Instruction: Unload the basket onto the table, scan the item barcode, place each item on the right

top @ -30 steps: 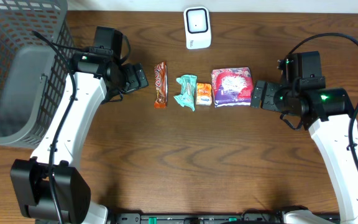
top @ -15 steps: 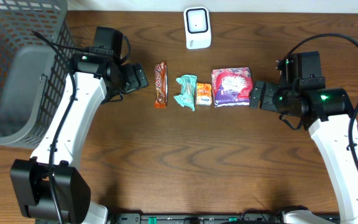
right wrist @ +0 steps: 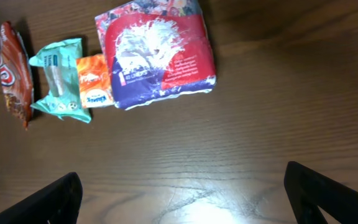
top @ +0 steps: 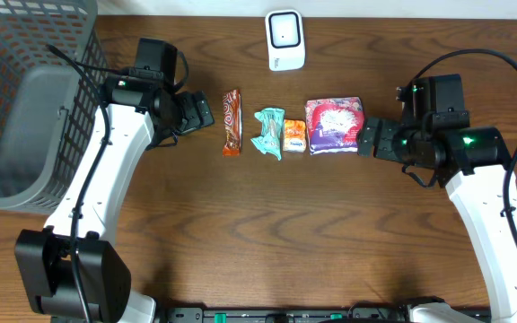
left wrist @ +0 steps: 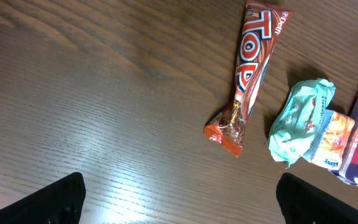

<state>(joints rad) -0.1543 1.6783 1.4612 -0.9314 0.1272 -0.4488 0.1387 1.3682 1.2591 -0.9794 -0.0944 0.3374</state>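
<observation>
Four packets lie in a row on the wooden table: a brown-orange candy bar (top: 232,121) (left wrist: 248,68) (right wrist: 14,71), a mint-green wrapper (top: 269,132) (left wrist: 301,118) (right wrist: 58,84), a small orange pack (top: 294,135) (right wrist: 93,88) and a purple-red bag (top: 335,124) (right wrist: 157,53). A white barcode scanner (top: 285,39) stands at the back. My left gripper (top: 201,113) (left wrist: 179,199) is open, just left of the candy bar, nothing between its fingers. Wide open too, my right gripper (top: 369,136) (right wrist: 182,193) hovers right beside the purple-red bag, holding nothing.
A grey mesh basket (top: 25,99) fills the far left of the table, with the left arm running beside it. Bare wood lies in front of the row of packets.
The right gripper has crept slightly left toward the purple-red bag. The left arm and the packets have not moved.
</observation>
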